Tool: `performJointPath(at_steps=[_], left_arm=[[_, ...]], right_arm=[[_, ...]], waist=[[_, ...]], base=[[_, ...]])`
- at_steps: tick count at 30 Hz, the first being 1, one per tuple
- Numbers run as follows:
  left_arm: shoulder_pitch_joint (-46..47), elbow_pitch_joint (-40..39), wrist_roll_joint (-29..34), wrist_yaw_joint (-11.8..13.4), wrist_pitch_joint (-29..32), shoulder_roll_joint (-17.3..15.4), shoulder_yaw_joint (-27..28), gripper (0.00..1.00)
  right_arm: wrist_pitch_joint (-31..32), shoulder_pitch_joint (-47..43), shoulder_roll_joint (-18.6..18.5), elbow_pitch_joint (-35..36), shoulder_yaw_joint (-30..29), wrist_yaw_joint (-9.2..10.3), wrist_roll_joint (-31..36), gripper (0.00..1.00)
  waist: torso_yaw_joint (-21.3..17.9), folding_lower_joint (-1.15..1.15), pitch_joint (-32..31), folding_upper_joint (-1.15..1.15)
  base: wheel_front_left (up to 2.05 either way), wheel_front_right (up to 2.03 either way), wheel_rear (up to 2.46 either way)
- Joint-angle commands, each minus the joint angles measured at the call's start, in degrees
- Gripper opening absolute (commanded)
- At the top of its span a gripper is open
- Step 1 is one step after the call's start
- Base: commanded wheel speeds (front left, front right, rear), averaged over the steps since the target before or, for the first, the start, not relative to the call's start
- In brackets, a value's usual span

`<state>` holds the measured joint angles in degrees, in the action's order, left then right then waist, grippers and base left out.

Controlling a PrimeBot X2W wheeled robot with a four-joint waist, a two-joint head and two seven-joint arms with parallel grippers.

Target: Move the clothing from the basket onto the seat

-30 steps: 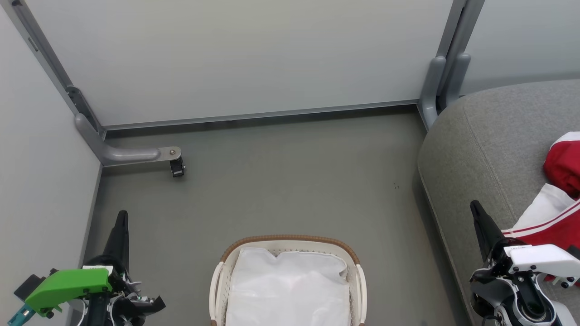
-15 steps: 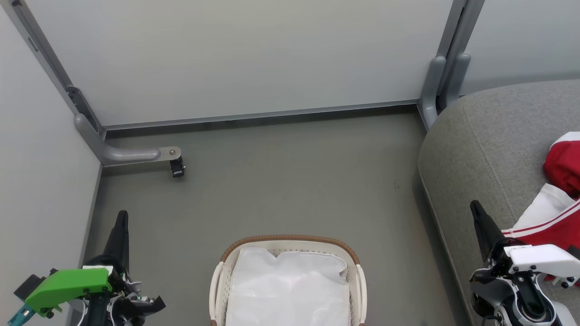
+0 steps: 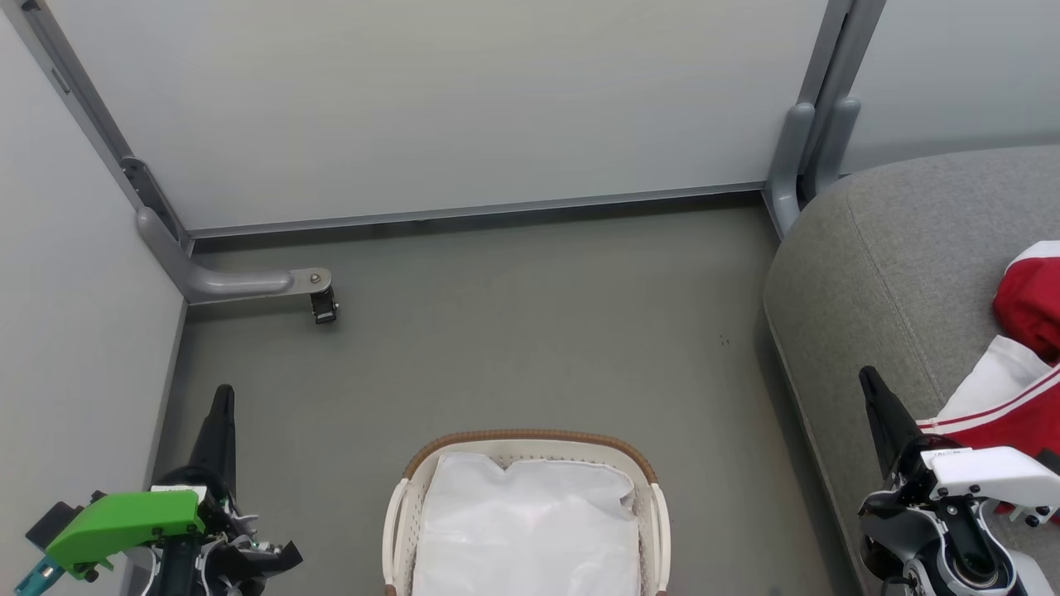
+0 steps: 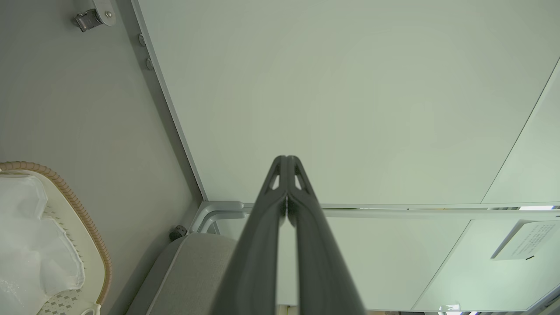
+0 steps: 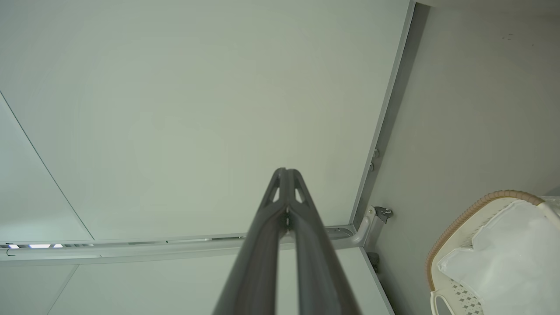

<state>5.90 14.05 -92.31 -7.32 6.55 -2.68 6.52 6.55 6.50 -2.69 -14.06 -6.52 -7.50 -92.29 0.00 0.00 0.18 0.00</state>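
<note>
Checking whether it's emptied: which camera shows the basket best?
Head view: the basket sits bottom centre, rim, both handles and white liner showing. The wrist views each catch one rim section at their edge.

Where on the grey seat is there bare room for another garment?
Free: the large grey fabric seat cushion is bare from its rounded left edge up to the red-and-white clothing. Crowded: its right side, where that clothing lies. The grey floor between the white perforated basket and the wall is bare.

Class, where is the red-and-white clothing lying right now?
In the head view the clothing lies on the grey seat at the far right edge, just right of the right gripper, well apart from the basket at bottom centre.
</note>
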Motion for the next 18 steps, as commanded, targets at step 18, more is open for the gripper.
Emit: performJointPath(at_steps=[18], left_arm=[[0.6,-0.1,-0.2,-0.3,0.2,-0.4,0.1,0.00]], right_arm=[[0.2,-0.6,-0.4,0.2,-0.1,0.02,-0.2,0.00]], waist=[[0.0,0.00,0.0,0.00]], base=[[0.00,0.00,0.00]])
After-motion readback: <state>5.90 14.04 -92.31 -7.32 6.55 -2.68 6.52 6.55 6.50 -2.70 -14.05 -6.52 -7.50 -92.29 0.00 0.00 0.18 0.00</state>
